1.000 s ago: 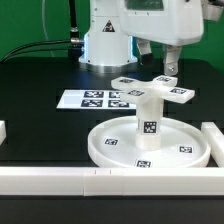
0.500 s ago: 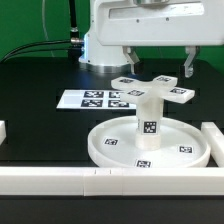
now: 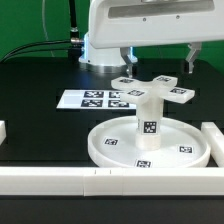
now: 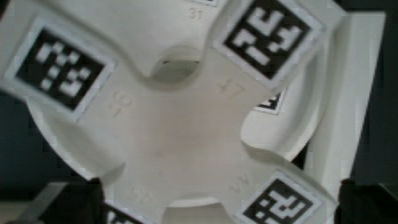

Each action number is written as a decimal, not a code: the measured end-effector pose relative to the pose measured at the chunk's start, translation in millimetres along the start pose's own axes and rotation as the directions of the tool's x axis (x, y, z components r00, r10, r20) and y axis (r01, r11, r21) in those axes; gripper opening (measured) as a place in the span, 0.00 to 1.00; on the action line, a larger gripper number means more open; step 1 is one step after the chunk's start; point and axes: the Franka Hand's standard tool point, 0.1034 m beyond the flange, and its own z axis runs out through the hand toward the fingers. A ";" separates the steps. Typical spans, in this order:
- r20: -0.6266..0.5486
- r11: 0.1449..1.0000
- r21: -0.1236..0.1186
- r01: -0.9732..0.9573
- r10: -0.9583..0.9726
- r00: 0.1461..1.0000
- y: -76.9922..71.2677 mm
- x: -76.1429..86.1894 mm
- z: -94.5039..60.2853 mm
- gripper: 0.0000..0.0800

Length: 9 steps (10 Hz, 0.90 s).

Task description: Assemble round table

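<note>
The large rimmed round disc [image 3: 115, 150] lies on the black table. The short cylindrical post [image 3: 148, 125] stands upright in its hub. The cross-shaped foot [image 3: 155, 90] sits on top of the post, its tagged arms spread out. My gripper [image 3: 158, 62] hangs just above the foot, open and empty, with one fingertip [image 3: 127, 62] over the foot on the exterior view's left and the other on its right. In the wrist view the foot [image 4: 178, 120] fills the picture, and my gripper [image 4: 217, 205] shows a dark finger at each side.
The marker board [image 3: 95, 98] lies behind the disc toward the exterior view's left. Long white border rails run along the front [image 3: 90, 182] and the right [image 3: 213, 138], and a short one sits at the left edge [image 3: 3, 131]. The arm's base [image 3: 100, 45] stands at the back.
My hand has turned from a narrow, angled pose to broadside over the foot. The fingers now stand wide apart above it. The table parts have not moved.
</note>
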 end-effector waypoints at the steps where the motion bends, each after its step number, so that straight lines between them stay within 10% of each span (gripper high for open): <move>1: 0.001 0.996 -0.006 0.093 -0.093 0.996 -1.3 1.0 -0.2 0.81; 5: 0.008 0.931 -0.014 0.364 -0.364 0.931 3.9 0.3 -0.3 0.81; 9: 0.065 0.635 -0.040 0.771 -0.769 0.636 1.4 0.1 1.0 0.81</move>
